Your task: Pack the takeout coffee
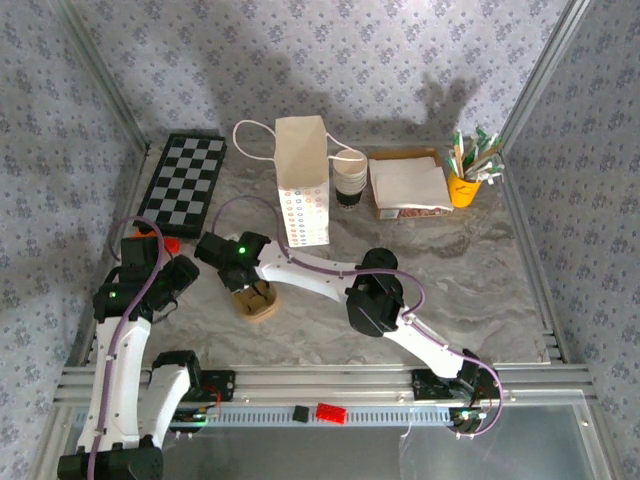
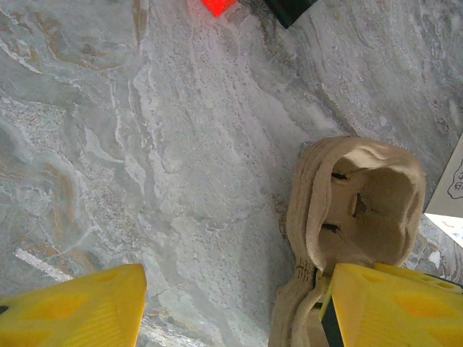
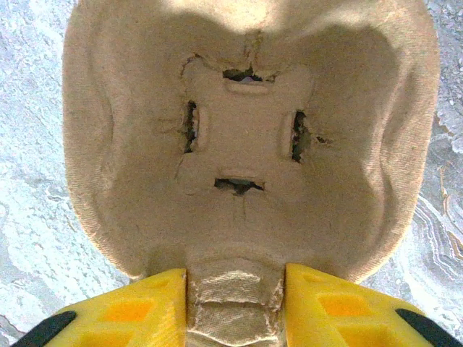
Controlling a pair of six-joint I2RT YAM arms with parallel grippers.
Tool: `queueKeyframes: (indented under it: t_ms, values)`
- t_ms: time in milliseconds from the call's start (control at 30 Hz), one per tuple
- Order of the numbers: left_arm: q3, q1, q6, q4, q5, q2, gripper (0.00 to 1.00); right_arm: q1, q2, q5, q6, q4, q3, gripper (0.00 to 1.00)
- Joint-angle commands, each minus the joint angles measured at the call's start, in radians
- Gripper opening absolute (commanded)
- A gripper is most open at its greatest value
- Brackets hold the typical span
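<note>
At the upper left of the top view lies a chessboard (image 1: 185, 185), with a small orange block (image 1: 170, 243) just below it. The left gripper (image 2: 239, 278) hangs well above the marbled table (image 1: 480, 270). Its yellow fingers stand wide apart and hold nothing. One of them looks close to the cup carrier (image 1: 257, 303) in the wrist view, and we cannot tell whether it touches.

The carrier, of moulded pulp, lies left of centre with its pockets empty. The right gripper (image 3: 235, 278) has narrowed around the carrier's middle ridge. In the right wrist view, at the bottom of the frame, its fingers press on both sides of that ridge, so we judge it a grip on the carrier.

Right of the carrier and higher in the frame, the white paper bag (image 1: 303, 185) stands upright, and we cannot see into it. Just right of the bag is a stack of cups (image 1: 350, 172). It is too small for us to tell whether the takeout coffee, with its black lid, stands among them. Further right come a box of napkins (image 1: 408, 185) and a yellow cup (image 1: 463, 188) of sticks.

We judge the task to be at an early stage. Only the carrier is in hand. A capped cup must yet be set in a pocket and the load put into the bag.
</note>
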Motion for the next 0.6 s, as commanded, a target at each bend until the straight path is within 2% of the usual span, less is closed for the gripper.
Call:
queueKeyframes:
  t_ms: [0,333,567]
  values:
    - [0.033,0.007,0.023,0.000,0.021,-0.005,0.69,-0.006,-0.064,-0.010,0.027,-0.032,0.029,0.35]
    - [0.060,0.007,0.033,-0.032,0.035,-0.013,0.69,-0.014,-0.134,-0.070,0.002,-0.078,0.028,0.35]
    - [0.053,0.006,0.018,-0.056,0.045,-0.051,0.68,-0.017,-0.129,-0.145,-0.104,-0.131,-0.005,0.35]
